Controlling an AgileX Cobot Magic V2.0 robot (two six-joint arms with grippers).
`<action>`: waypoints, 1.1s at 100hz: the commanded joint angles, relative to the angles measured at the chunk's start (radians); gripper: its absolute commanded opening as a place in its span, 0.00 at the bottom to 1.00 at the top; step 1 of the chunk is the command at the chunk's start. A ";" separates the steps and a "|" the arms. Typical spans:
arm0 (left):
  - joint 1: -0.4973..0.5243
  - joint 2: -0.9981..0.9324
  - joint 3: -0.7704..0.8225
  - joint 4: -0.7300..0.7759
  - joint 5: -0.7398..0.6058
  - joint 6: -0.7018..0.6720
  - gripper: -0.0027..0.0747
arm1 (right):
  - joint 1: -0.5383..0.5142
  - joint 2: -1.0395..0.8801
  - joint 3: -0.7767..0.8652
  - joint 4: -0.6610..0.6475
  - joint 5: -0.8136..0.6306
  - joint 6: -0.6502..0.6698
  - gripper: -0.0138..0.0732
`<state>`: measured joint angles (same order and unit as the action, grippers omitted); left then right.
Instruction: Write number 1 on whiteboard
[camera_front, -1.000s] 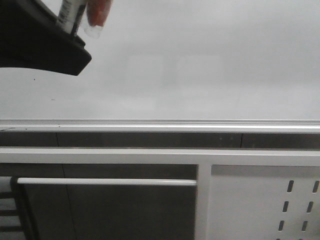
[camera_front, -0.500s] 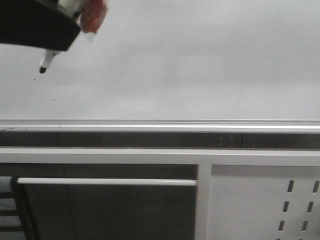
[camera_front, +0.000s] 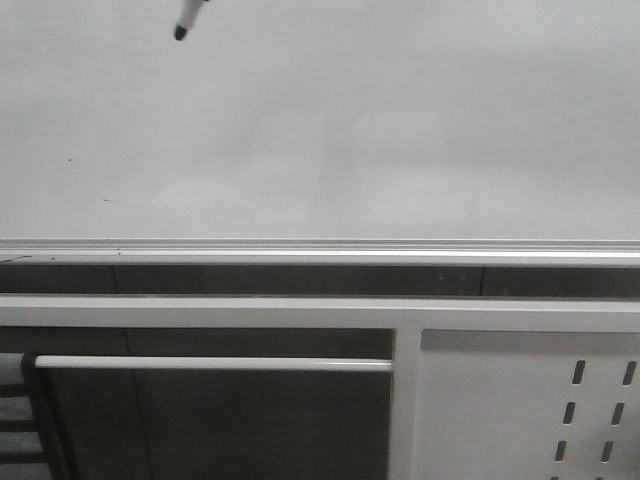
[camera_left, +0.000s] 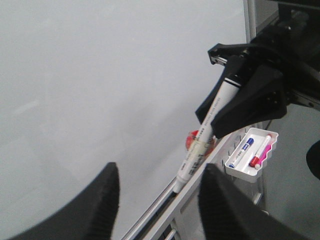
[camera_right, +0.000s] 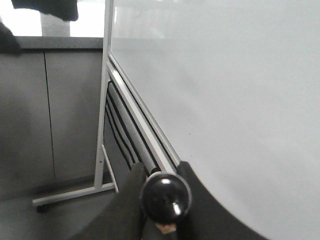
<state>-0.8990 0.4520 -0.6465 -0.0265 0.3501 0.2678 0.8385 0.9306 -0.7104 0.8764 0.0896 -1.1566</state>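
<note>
The whiteboard (camera_front: 400, 130) fills the upper front view, with its silver rail (camera_front: 320, 248) along the lower edge. No number 1 stroke shows on it, only two tiny dark specks at the left. The white marker's black tip (camera_front: 180, 31) pokes in at the top edge. In the left wrist view my right gripper (camera_left: 250, 95) is shut on the marker (camera_left: 205, 135), which slants down along the board. In the right wrist view the marker's black end (camera_right: 165, 195) sits between the shut fingers of the right gripper (camera_right: 162, 172). My left gripper (camera_left: 157, 205) is open and empty.
A white perforated metal panel (camera_front: 530, 400) and a white bar (camera_front: 210, 364) lie below the rail. A small white tray (camera_left: 250, 152) with a blue and a pink marker hangs on the frame. A red piece (camera_left: 192, 140) is at the right gripper's fingertips.
The right gripper and marker have moved up and to the right in the front view. The gripper has left that view and only the marker tip shows at the top edge.
</note>
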 joint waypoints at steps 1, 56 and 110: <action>0.025 -0.054 0.012 0.001 -0.055 -0.029 0.17 | 0.001 -0.063 0.034 -0.051 -0.103 -0.001 0.10; 0.425 -0.332 0.255 -0.014 -0.132 -0.070 0.01 | 0.001 -0.189 0.240 -0.418 -0.445 -0.001 0.10; 0.469 -0.342 0.336 -0.053 -0.207 -0.070 0.01 | 0.001 -0.044 0.240 -0.535 -0.611 -0.001 0.10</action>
<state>-0.4337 0.0991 -0.2841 -0.0694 0.2407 0.2087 0.8385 0.8774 -0.4430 0.3610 -0.4268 -1.1566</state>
